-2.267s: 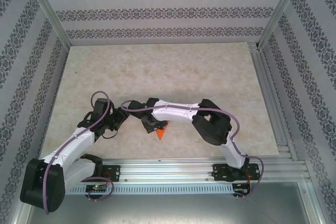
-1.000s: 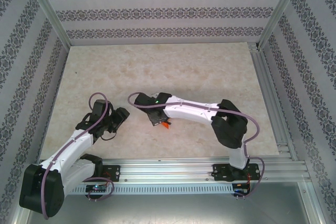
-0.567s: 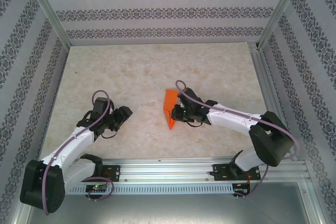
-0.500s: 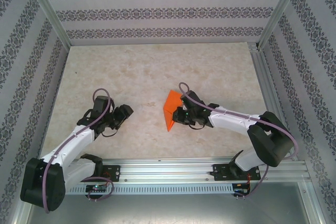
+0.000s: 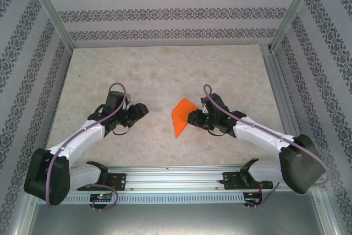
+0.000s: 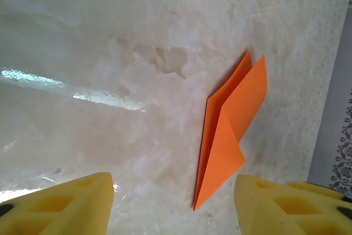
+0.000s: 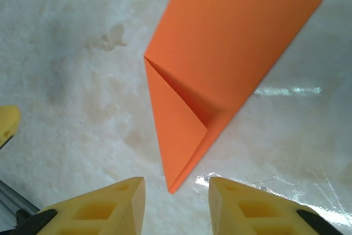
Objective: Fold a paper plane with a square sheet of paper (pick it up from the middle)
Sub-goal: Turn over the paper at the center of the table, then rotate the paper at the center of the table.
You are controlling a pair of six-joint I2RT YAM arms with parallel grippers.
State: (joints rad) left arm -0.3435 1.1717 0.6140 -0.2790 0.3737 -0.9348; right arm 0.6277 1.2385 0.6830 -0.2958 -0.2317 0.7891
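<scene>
1. The paper (image 5: 181,116) lies flat on the bench (image 5: 165,64), about midway between the two arms. It is part-folded, with a sharp near tip and a broad far end.
2. Both pairs of jaws stand parted and grasp nothing. The left jaws are well apart from the paper, and the right jaws are just to its right.
3. I judge the folding is midway, with one flap down and the dart not yet formed. The next move calls for pinning the sheet and bringing a free corner squarely to the crease.
4. The top view gives the layout. The left wrist view shows the paper (image 6: 228,136) with its layers gaping at the far end. The right wrist view shows the paper (image 7: 220,53) with the flap's crease, its tip pointing into the gap between the jaws.
</scene>
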